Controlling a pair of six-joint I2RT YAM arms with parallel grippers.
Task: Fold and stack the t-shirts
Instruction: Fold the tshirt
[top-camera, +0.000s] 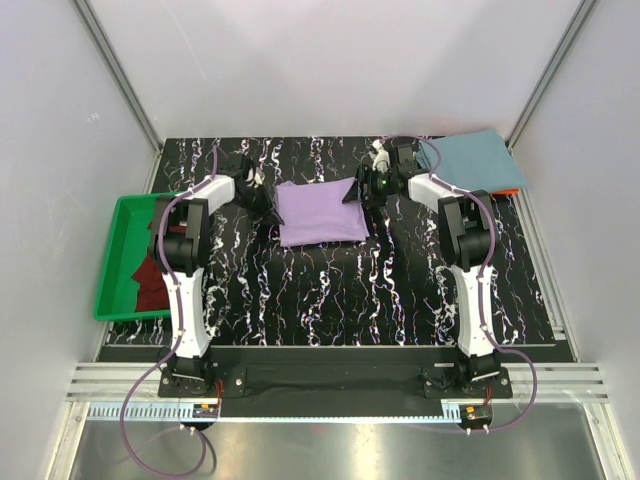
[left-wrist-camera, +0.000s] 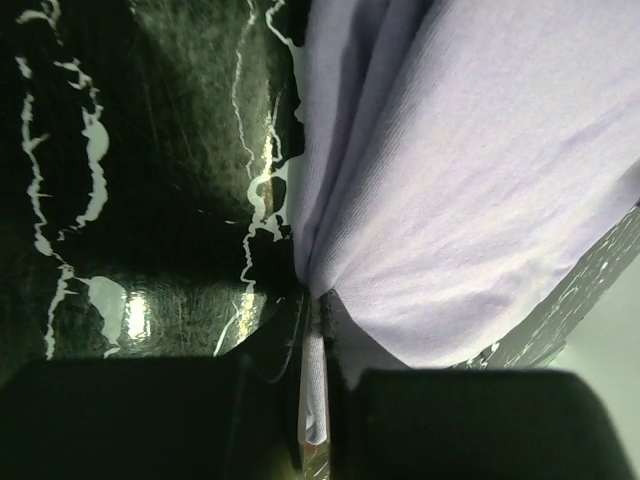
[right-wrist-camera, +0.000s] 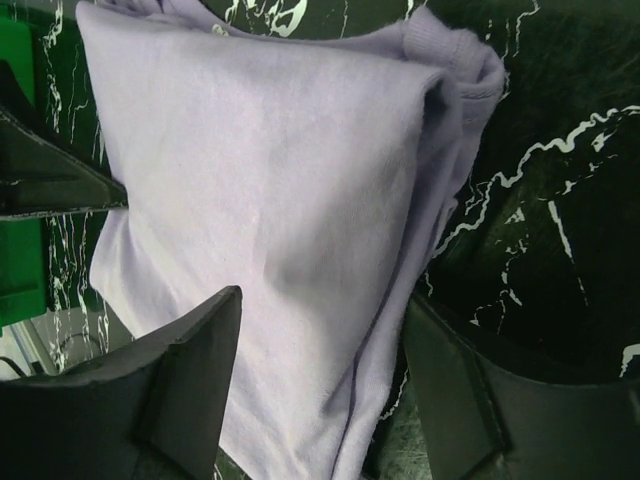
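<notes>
3 tees: lavender tee (top-camera: 320, 213), teal tee (top-camera: 478, 160), maroon tee (top-camera: 148, 275) in 1 tray (top-camera: 112, 260), L gripper (top-camera: 265, 202) pinching lavender, R gripper (top-camera: 360, 194) agape

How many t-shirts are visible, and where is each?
3: the lavender t-shirt folded mid-table, the teal-blue t-shirt at the far right corner, the maroon t-shirt in the green tray at left; others could hide beneath.

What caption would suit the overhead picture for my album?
Left claw pinches the folded lavender t-shirt while the right claw straddles its opposite edge, open.
</notes>
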